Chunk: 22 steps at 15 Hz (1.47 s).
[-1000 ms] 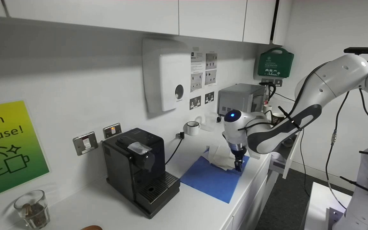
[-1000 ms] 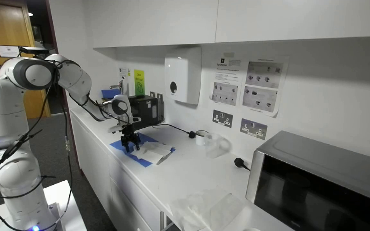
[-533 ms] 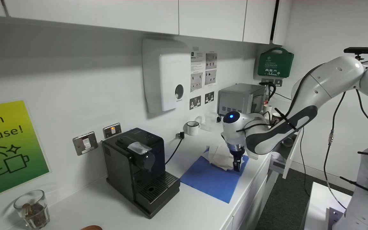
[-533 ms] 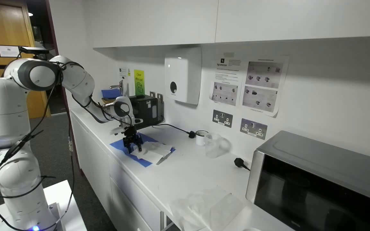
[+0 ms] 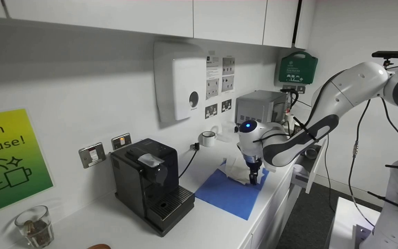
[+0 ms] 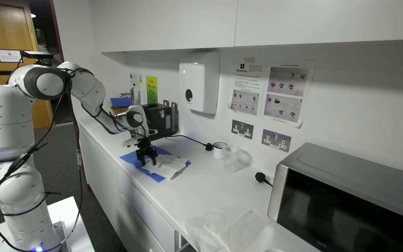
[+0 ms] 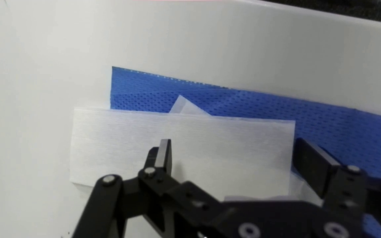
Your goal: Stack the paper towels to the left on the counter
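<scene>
Now, the gripper (image 7: 232, 141) has its jaws wide apart, with nothing pinched. Just below lies a white paper towel (image 7: 217, 155). One finger is over it; the other is just beside its short end. I can't tell if either one touches it. The job looks like stacking it neatly on the counter (image 7: 190, 43). If the towel is where it should be, go straight up first, so no finger drags it. If it must move, come down softly and pinch only the top sheet, because thin paper will likely slide or crumple.

The white towel is smooth and flat, with straight sides and faint lines. Its far end pokes out past one finger onto the bare counter. Under it, and beyond the fingertips, lies a blue towel (image 7: 329, 132) full of tiny dots. A small white corner (image 7: 186, 107) peeks out there too. Well away from the jaws, a boxy black coffee machine (image 5: 152, 186) stands near the blue towel.
</scene>
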Each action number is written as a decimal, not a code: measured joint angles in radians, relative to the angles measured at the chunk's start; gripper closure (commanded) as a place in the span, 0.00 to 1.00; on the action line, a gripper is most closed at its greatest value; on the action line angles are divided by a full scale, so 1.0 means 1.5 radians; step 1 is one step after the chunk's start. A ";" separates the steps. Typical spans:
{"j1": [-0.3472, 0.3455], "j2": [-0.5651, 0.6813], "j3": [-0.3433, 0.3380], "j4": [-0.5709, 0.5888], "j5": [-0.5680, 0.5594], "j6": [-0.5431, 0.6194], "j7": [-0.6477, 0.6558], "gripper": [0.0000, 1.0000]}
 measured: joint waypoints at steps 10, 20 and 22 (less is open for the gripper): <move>0.000 0.008 -0.006 0.010 0.000 0.000 0.000 1.00; 0.002 0.006 -0.007 0.012 0.000 0.000 0.000 1.00; 0.003 -0.004 -0.006 0.012 0.000 -0.002 0.000 1.00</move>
